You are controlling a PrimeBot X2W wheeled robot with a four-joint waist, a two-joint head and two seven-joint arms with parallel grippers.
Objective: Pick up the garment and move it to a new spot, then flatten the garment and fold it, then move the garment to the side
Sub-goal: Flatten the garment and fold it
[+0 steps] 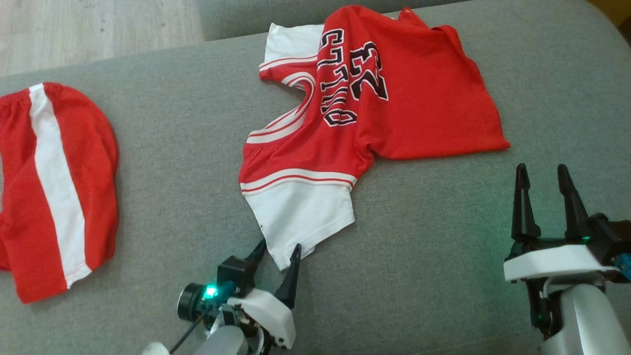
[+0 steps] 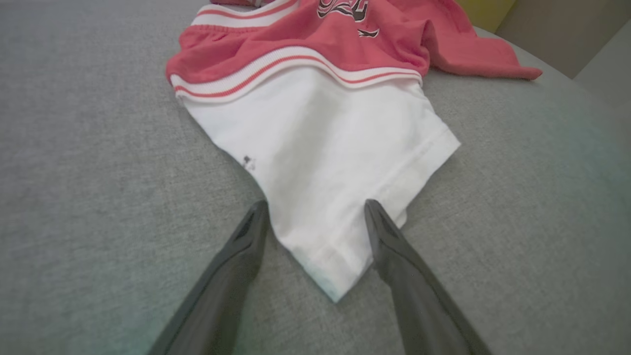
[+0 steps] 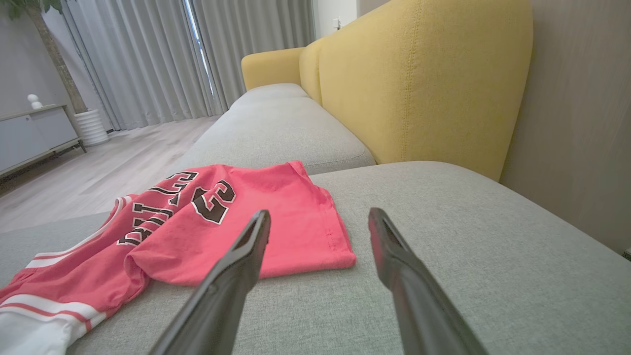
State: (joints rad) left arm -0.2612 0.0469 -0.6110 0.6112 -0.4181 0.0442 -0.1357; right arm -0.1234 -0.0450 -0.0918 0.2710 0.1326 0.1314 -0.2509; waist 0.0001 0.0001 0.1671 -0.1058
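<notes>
Yellow backrest (image 3: 419, 74) beyond jersey (image 3: 296, 207), right wrist; red shorts (image 1: 84, 162), head view.

You can see the garment (image 1: 404, 113) in the upper middle of the head view; it is a red sports shirt with white sleeves and red-and-white stripes; it lies rumpled, not flat, on the grey cushion (image 1: 443, 246); dark letters and a number show on the red part, turned sideways; one white sleeve (image 1: 300, 217) points down to the bottom middle; the red body spreads to the right.
</notes>
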